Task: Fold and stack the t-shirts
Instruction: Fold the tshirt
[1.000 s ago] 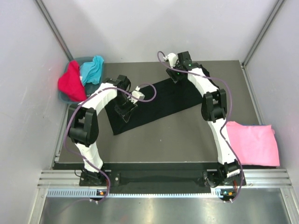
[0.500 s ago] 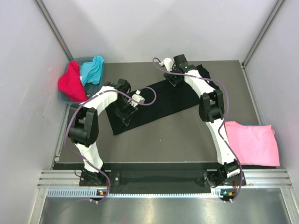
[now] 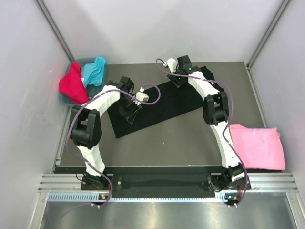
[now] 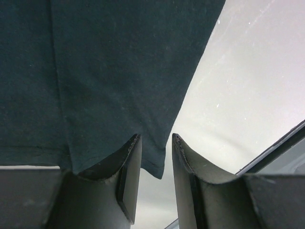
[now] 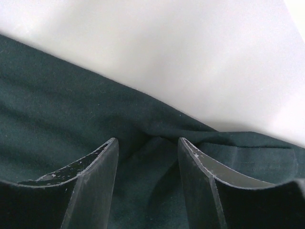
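Large black cloth tee [image 3: 167, 102] lies on dark grey tabletop [image 3: 181, 138], folded into a long narrow strip running diag. from near-left to far-right, flat apart from slight creases. L gripper [image 3: 129, 110] is low over the strip's near-left part. In the L wrist view its fingers stand apart w/ a narrow gap, the tee's hem corner [image 4: 157, 169] sits in that gap, and pale table shows beside it, so jaws are released, not clenched on cloth. R gripper [image 3: 177, 81] is at the strip's far edge, towards the far-right end. In the R wrist view the fingers are spread wider, astride a raised crease of black cloth [image 5: 147, 131] right by the edge, w/ bare table beyond; jaws parted, nothing clamped. Pink cloth tee [image 3: 257, 145] lies folded flat at the table's R edge, well apart from the black one. Red tee [image 3: 71, 83] and turquoise tee [image 3: 94, 69] are bunched side by side in a grey-blue bin [image 3: 66, 99] at far-L corner, red nearer the L wall.
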`<act>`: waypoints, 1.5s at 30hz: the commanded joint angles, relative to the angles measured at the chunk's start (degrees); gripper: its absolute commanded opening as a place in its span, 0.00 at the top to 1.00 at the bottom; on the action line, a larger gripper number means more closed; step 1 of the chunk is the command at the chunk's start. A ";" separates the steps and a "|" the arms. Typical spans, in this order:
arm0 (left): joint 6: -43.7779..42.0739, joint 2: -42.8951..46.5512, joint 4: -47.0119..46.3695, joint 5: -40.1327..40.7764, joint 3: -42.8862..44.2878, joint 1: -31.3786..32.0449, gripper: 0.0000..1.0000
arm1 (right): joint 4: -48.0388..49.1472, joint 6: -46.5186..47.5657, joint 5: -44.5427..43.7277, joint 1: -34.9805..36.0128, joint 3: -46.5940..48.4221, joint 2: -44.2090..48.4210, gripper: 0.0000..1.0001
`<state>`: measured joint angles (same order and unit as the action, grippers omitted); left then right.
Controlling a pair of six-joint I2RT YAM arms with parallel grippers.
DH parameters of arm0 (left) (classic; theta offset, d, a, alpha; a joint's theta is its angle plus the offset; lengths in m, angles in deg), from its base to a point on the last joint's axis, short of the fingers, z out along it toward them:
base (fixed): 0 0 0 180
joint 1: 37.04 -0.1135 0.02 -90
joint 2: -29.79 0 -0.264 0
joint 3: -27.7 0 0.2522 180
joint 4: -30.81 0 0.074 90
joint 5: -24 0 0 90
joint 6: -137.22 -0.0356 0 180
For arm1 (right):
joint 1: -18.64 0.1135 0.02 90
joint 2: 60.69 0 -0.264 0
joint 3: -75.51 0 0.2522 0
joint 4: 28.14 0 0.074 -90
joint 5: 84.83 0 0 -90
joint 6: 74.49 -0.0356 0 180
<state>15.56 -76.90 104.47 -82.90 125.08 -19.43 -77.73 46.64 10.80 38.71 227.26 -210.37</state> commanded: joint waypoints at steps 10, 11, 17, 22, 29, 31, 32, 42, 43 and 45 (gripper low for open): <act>2.83 -1.67 0.75 -1.46 4.36 -0.12 0.63 | 4.88 1.65 -1.14 -0.12 -1.58 0.62 0.78; 3.01 -1.67 0.83 -1.20 4.45 -0.20 0.64 | 5.68 1.91 -1.23 -0.04 -2.02 1.49 0.81; 2.39 -1.67 1.45 0.73 4.45 -0.12 0.64 | 8.67 2.62 -0.98 0.32 -2.91 4.48 0.96; 2.57 -1.67 1.36 1.61 4.63 -0.12 0.64 | 7.98 0.95 0.96 0.23 -0.98 6.07 0.99; 2.57 -1.33 1.19 1.88 3.93 -0.12 0.64 | 6.92 0.24 3.16 0.67 -0.62 8.09 0.99; 2.48 -1.06 1.10 1.96 3.49 -0.12 0.64 | 6.48 -0.02 3.95 0.67 -1.58 8.53 0.98; 2.48 -0.71 1.01 1.96 3.40 -0.12 0.64 | 6.39 -0.11 5.34 0.84 -2.20 9.32 0.98; 2.57 0.61 0.13 1.88 1.55 -0.12 0.64 | 5.86 0.33 9.58 1.63 -5.54 11.08 0.97; 2.57 0.87 0.13 1.96 1.38 -0.12 0.64 | 5.60 0.42 9.75 1.63 -5.89 11.17 0.97; 2.57 1.31 0.13 2.23 1.20 -0.12 0.64 | 4.99 0.86 10.28 1.72 -6.33 11.26 0.94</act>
<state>18.23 -78.56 104.93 -80.54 126.78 -19.41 -72.84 46.95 18.47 39.35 221.75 -203.55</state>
